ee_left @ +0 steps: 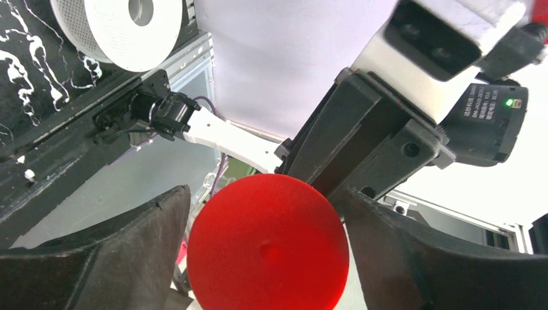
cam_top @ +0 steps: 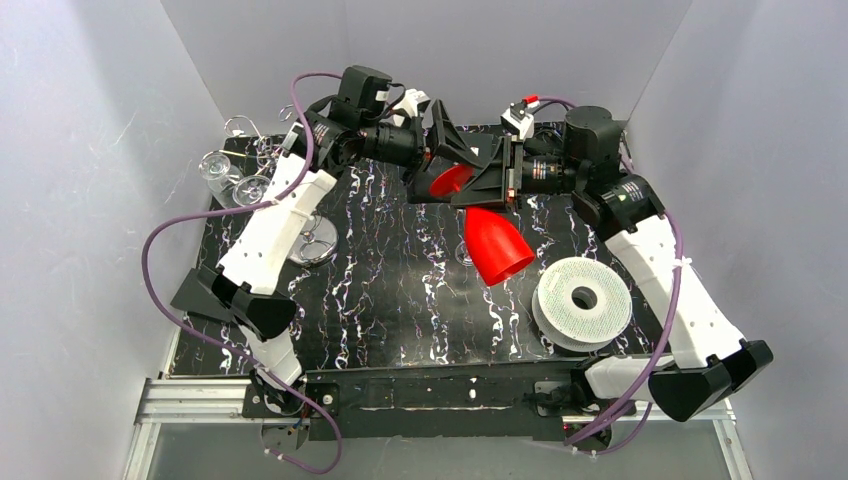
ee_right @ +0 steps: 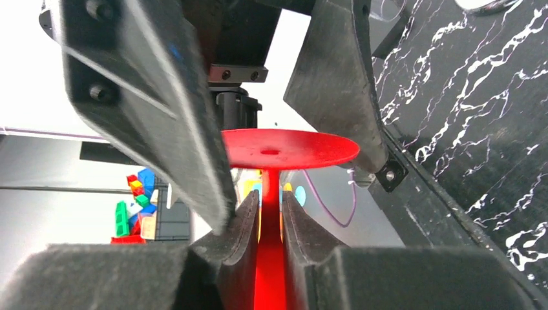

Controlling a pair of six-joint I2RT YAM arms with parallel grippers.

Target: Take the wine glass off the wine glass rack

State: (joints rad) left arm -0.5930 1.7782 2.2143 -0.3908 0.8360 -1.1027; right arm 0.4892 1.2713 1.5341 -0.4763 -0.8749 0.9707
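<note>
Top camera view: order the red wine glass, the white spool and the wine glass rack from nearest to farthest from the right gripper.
1. red wine glass, centre, its stem between the fingers of the right gripper.
2. white spool, near right.
3. wine glass rack, on the left.

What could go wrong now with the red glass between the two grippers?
The right gripper pinches only the thin stem of the glass, so the bowl could swing or slip out. The left gripper flanks the foot closely; pulling either arm away crookedly could knock or twist it.
</note>
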